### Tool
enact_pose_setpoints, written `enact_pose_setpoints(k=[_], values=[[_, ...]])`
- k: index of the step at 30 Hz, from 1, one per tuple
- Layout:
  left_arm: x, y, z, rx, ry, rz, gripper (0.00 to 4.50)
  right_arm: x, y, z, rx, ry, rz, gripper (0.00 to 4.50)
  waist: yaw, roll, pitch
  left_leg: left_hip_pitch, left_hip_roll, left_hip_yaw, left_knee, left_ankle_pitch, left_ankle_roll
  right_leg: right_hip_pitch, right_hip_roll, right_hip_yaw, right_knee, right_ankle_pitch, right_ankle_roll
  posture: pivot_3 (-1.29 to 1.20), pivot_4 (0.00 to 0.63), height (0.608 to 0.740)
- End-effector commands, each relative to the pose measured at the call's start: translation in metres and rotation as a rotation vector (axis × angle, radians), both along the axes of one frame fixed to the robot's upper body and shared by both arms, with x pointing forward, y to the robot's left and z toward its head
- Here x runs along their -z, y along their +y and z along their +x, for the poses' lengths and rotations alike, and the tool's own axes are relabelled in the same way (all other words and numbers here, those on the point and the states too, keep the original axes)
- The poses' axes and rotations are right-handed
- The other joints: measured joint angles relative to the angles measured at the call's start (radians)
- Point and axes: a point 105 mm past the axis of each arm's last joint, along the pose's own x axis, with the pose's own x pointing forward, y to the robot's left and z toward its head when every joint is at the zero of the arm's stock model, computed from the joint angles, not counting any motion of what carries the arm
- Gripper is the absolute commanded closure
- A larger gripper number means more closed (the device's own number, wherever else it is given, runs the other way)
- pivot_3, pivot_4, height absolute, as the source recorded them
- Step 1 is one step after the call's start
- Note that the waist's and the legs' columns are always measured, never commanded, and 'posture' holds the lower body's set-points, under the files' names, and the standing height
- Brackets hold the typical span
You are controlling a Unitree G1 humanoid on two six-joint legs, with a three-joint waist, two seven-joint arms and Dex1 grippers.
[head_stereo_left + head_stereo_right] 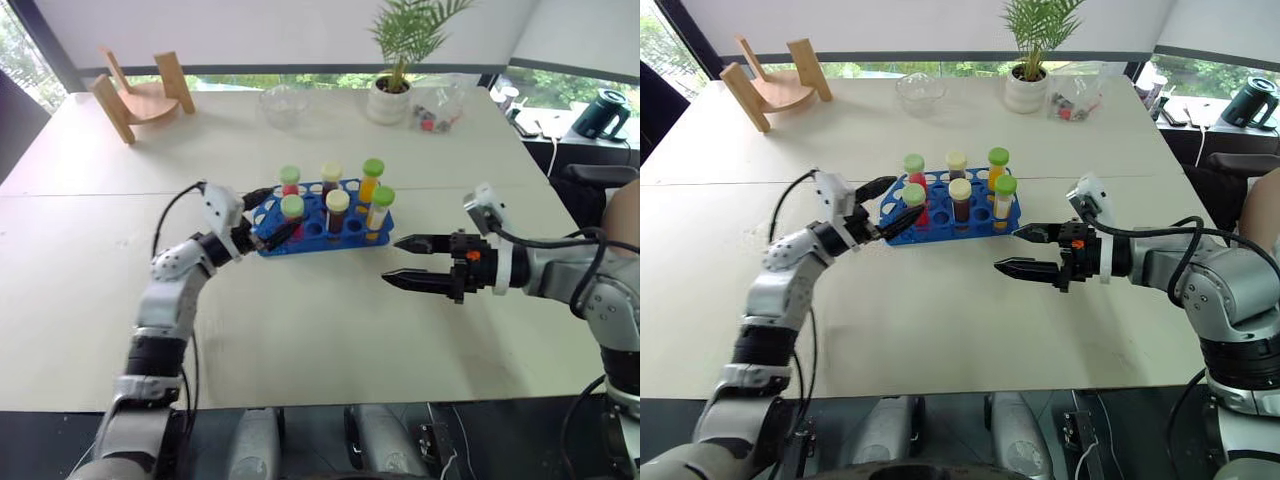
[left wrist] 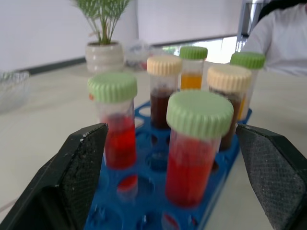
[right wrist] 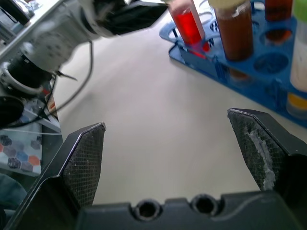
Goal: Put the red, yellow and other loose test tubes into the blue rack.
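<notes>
The blue rack (image 1: 312,240) stands mid-table with several capped tubes upright in it. Two hold red liquid (image 1: 292,212), two brown (image 1: 338,208) and two yellow-orange (image 1: 380,205). My left gripper (image 1: 272,215) is open at the rack's left end. In the left wrist view the nearest red tube (image 2: 192,153) stands in the rack between its spread fingers (image 2: 79,167), touching neither. To the right of the rack and nearer me, my right gripper (image 1: 392,261) is open, points left and holds nothing. The right wrist view has bare table between its fingers (image 3: 84,158).
A wooden stand (image 1: 140,95) sits at the far left of the table. A glass bowl (image 1: 285,105), a potted plant (image 1: 395,90) and a clear bag (image 1: 440,110) line the back. A dark kettle (image 1: 603,113) stands off the table at far right. A person in white (image 2: 283,38) is beyond the rack.
</notes>
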Motion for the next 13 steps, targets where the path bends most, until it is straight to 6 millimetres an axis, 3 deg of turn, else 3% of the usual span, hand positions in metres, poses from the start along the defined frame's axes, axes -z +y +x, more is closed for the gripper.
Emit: enact_pose_setpoints(k=[1, 5, 7, 13], values=[[0.001, 0.028, -0.047, 0.045, 0.129, 0.117, 0.04, 0.011, -0.02, -0.006, 0.0, 0.031, -0.069, 0.0, -0.003, 0.0, 0.0, 0.001, 0.0, 0.0, -0.002, 0.0, 0.001, 0.0, 0.0, 0.0, -0.002, 0.0, -0.001, 0.0, 0.15, 0.74], [0.029, 0.064, -0.104, 0.042, 0.362, 0.256, 0.04, 0.023, -0.032, -0.011, -0.009, 0.068, -0.094, 0.0, -0.009, 0.001, 0.0, 0.001, 0.001, 0.001, -0.006, 0.0, 0.001, 0.0, -0.001, 0.0, -0.006, -0.001, -0.002, 0.0, 0.15, 0.74], [0.036, 0.074, -0.12, 0.021, 0.421, 0.274, 0.04, 0.025, -0.032, -0.01, -0.015, 0.069, -0.091, 0.0, -0.009, 0.001, 0.0, 0.001, 0.0, 0.002, -0.008, 0.0, 0.001, 0.001, -0.001, 0.0, -0.009, -0.003, -0.005, 0.0, 0.15, 0.74], [0.046, 0.08, -0.123, -0.047, 0.449, 0.256, 0.04, 0.039, -0.024, -0.006, -0.055, 0.098, -0.086, 0.0, 0.003, 0.001, 0.0, 0.003, 0.001, 0.004, -0.007, 0.0, 0.0, 0.002, -0.002, 0.001, -0.01, -0.002, -0.009, 0.0, 0.15, 0.74]])
